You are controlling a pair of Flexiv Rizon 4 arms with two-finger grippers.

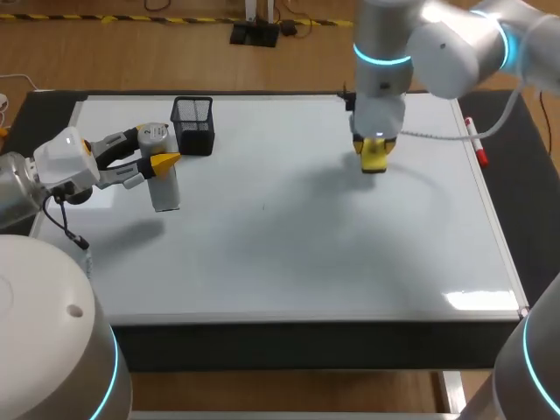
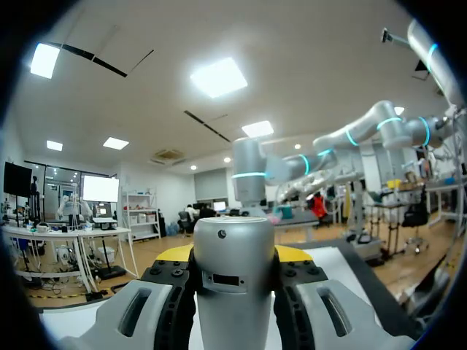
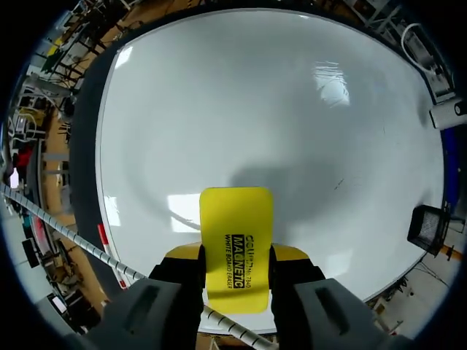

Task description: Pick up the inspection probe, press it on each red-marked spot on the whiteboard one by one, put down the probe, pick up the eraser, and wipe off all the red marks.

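A dark surface point(image 1: 306, 346) carried a large whiteboard point(image 1: 289, 227) that covered most of it. The left arm point(image 1: 16, 199) came in at 9 o'clock and the right arm point(image 1: 437, 48) at 1 o'clock, the latter standing steeply over the board. The left end effector point(image 2: 233, 257) lay roughly level near the board's 9 o'clock side. Its two fingers were spread about the width of the inspection probe point(image 1: 164, 179) and pressed against it from both sides. The probe, a silver cylinder, stood close to upright in that grip. Whether its lower end met the board could not be told. The right end effector point(image 1: 374, 157) pointed straight down at about 2 o'clock from the board's middle, well apart from the left one. In the right wrist view its fingers were closed on the two long sides of the yellow eraser point(image 3: 236, 244), which stuck out ahead of them toward the board. Contact between eraser and board could not be made out. A black mesh pen cup point(image 1: 193, 125) stood on the board at 10 o'clock, just beside the probe, at the probe's 1 o'clock. A red marker point(image 1: 475, 140) lay along the board's edge near 2 o'clock.
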